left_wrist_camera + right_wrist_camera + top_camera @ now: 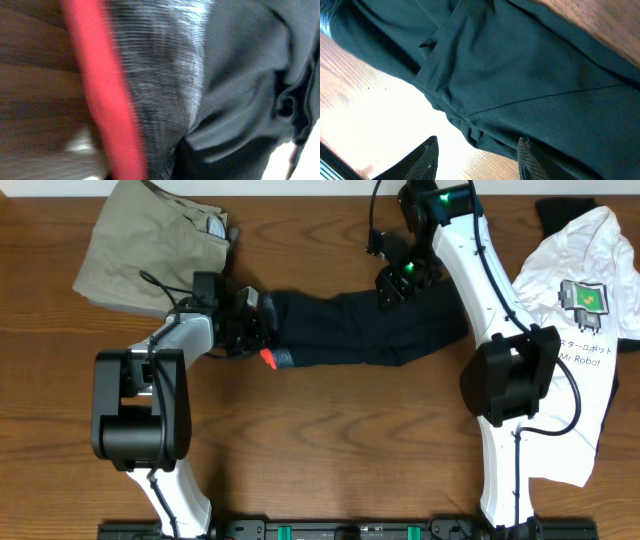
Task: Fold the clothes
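Observation:
The black trousers [370, 330] lie as a folded band across the middle of the table, with the grey waistband and its red-orange edge [270, 358] at the left end. My left gripper [252, 320] sits on that waistband end. The left wrist view is filled by the red stripe [105, 100], the grey band [160, 75] and black cloth [240, 75]; the fingers are hidden under it. My right gripper [395, 280] is open at the trousers' far edge. In the right wrist view its fingers [477, 141] straddle the cloth's edge [520, 65], and both hover well above it.
Khaki-beige trousers [150, 240] lie folded at the far left, close to my left arm. A white T-shirt with a robot print [580, 330] lies at the right, beside the right arm's base. Bare wooden table [350, 440] shows in front of the trousers.

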Robot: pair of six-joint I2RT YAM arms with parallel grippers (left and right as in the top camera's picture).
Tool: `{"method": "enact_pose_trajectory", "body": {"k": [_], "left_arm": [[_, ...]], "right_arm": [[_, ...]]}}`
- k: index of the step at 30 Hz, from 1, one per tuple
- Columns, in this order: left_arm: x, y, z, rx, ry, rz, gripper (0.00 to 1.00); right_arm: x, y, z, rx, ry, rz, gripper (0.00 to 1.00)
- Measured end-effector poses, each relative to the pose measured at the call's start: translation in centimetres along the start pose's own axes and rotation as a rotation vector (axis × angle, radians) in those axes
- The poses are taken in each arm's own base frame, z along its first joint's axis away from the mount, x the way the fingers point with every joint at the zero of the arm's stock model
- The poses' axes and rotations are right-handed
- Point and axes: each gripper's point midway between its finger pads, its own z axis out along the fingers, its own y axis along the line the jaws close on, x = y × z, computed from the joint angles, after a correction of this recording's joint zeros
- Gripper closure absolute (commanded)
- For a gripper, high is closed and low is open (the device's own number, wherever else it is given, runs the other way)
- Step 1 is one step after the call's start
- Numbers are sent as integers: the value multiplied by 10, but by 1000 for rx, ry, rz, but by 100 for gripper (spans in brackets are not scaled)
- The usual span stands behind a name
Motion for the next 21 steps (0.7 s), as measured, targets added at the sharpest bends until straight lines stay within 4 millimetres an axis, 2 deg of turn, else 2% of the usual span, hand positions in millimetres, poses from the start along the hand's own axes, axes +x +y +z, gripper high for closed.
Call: {"method": "enact_pose_trajectory", "body": {"k": [5,10,14,17,21], "left_arm": [[-5,10,-4,1,-15,-48,94],[0,21,-17,-19,1,-106,94],[7,29,-42,-54,-3,-136,94],[7,26,-67,-76,-34,-132,94],[9,21,-94,-109,-70,-109,94]], "right_arm": [[1,0,0,-1,5,2,50],[2,1,0,-2,8,3,50],[2,1,0,-3,8,6,48],[2,1,0,-3,8,9,49],[1,1,0,-2,5,34,61]]}}
